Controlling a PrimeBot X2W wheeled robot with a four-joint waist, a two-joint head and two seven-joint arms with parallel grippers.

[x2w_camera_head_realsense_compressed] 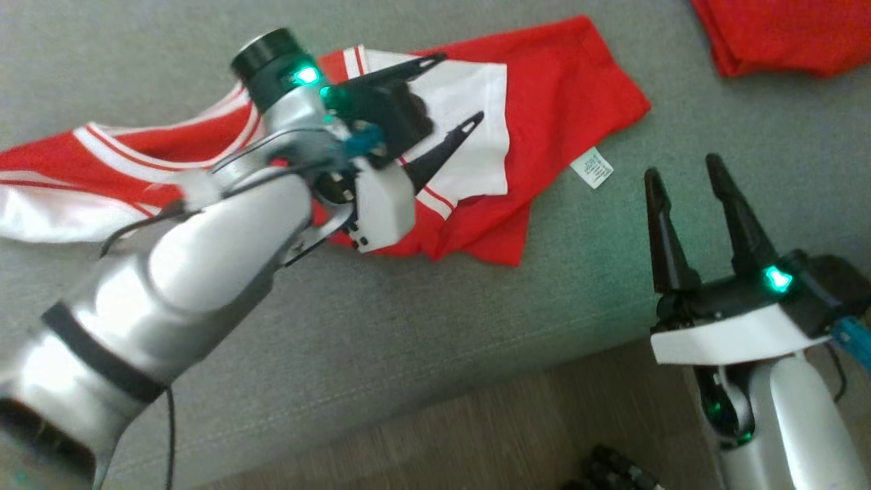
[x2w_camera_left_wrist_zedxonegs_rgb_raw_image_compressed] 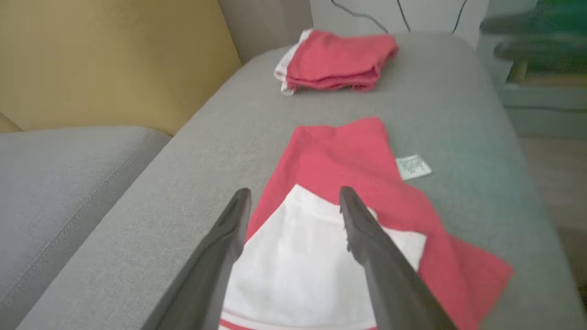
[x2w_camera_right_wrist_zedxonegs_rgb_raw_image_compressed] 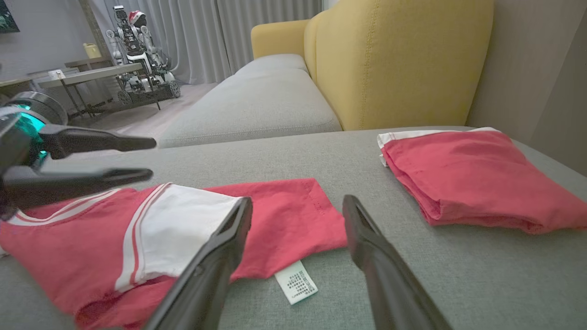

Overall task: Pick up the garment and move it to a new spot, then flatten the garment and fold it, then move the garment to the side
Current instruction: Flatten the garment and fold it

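The garment (x2w_camera_head_realsense_compressed: 558,88) is a red top with a white panel and red-and-white striped trim, lying partly folded on the grey cushion; its white care label (x2w_camera_head_realsense_compressed: 592,167) sticks out at one side. My left gripper (x2w_camera_head_realsense_compressed: 463,88) hovers open just above the white panel (x2w_camera_left_wrist_zedxonegs_rgb_raw_image_compressed: 298,256) with nothing between its fingers. My right gripper (x2w_camera_head_realsense_compressed: 684,167) stands open to the right of the garment, near the cushion's front edge, holding nothing. In the right wrist view the garment (x2w_camera_right_wrist_zedxonegs_rgb_raw_image_compressed: 284,215) and label (x2w_camera_right_wrist_zedxonegs_rgb_raw_image_compressed: 296,282) lie in front of the right fingers, and the left gripper (x2w_camera_right_wrist_zedxonegs_rgb_raw_image_compressed: 149,158) shows at the left.
A second red garment (x2w_camera_head_realsense_compressed: 782,30), folded, lies at the far right of the cushion (x2w_camera_head_realsense_compressed: 408,327); it shows too in the left wrist view (x2w_camera_left_wrist_zedxonegs_rgb_raw_image_compressed: 339,59) and the right wrist view (x2w_camera_right_wrist_zedxonegs_rgb_raw_image_compressed: 472,174). A yellow sofa back (x2w_camera_right_wrist_zedxonegs_rgb_raw_image_compressed: 399,59) rises behind. Wooden floor (x2w_camera_head_realsense_compressed: 490,435) lies below the cushion's front edge.
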